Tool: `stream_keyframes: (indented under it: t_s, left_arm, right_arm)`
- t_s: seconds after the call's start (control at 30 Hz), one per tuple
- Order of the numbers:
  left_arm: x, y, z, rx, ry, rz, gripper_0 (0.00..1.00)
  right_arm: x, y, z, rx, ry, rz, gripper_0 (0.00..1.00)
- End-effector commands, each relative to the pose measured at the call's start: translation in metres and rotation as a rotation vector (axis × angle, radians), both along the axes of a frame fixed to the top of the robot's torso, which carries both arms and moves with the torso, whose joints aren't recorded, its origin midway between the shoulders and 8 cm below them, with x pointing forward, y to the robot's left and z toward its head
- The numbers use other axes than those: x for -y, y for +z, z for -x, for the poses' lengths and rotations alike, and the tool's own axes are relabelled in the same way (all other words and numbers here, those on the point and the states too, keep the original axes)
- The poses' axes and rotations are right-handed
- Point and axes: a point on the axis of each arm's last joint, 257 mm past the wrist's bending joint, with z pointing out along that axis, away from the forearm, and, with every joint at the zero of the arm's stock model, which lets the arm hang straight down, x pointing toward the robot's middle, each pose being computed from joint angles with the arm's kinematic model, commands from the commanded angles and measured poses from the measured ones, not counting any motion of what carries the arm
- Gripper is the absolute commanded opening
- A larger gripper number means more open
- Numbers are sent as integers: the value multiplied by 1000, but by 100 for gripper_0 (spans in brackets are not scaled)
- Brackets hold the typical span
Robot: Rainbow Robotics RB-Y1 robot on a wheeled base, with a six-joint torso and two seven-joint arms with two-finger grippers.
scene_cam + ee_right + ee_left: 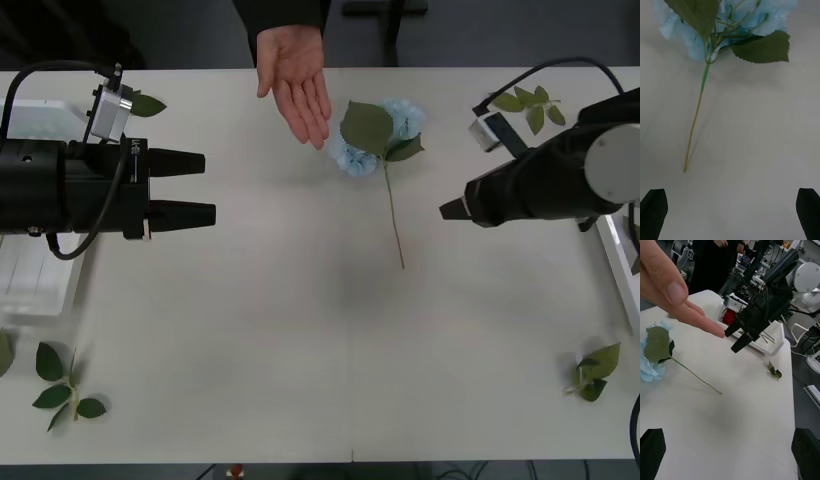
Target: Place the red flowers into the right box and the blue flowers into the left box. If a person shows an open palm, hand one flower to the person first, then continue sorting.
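One blue flower point(378, 135) lies on the worktop point(300, 350) near its far edge, head away from the robot and stem pointing back toward it, untouched by either claw. Just beside the bloom, a person's hand point(297, 80) reaches over the far edge with the palm open and up, so by my reading the handover comes first and has not begun. The right claw point(446, 210) hovers to the right of the stem, aimed at it; in the right wrist view its black fingers sit wide apart with nothing between them. The left claw point(205, 187) hangs further off on the left, fingers spread and empty as well. In the left wrist view the right box point(769, 340) appears to hold something red, which suggests part of the red sorting is done. The left box point(35, 285) sits under the left arm; its contents cannot be made out. Loose leaf sprigs point(62, 385) lie at the worktop's corners
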Motion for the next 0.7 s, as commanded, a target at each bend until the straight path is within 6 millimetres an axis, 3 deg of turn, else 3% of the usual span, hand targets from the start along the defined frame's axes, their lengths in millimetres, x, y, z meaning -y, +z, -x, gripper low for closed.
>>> stream_keyframes:
  t_s: [0.03,0.23,0.4,0.7]
  left_arm:
    - [2,5,1,1,0,5,98]
    - [2,5,1,-2,1,5,98]
    - [1,4,1,-4,3,5,98]
    - [2,5,1,-6,2,7,98]
  right_arm:
    - [-25,11,-16,59,-53,-12,99]
    - [-57,-12,-32,72,-99,-46,99]
    - [-69,-29,-48,47,-119,-68,99]
    - [-93,-36,-77,31,-137,-69,99]
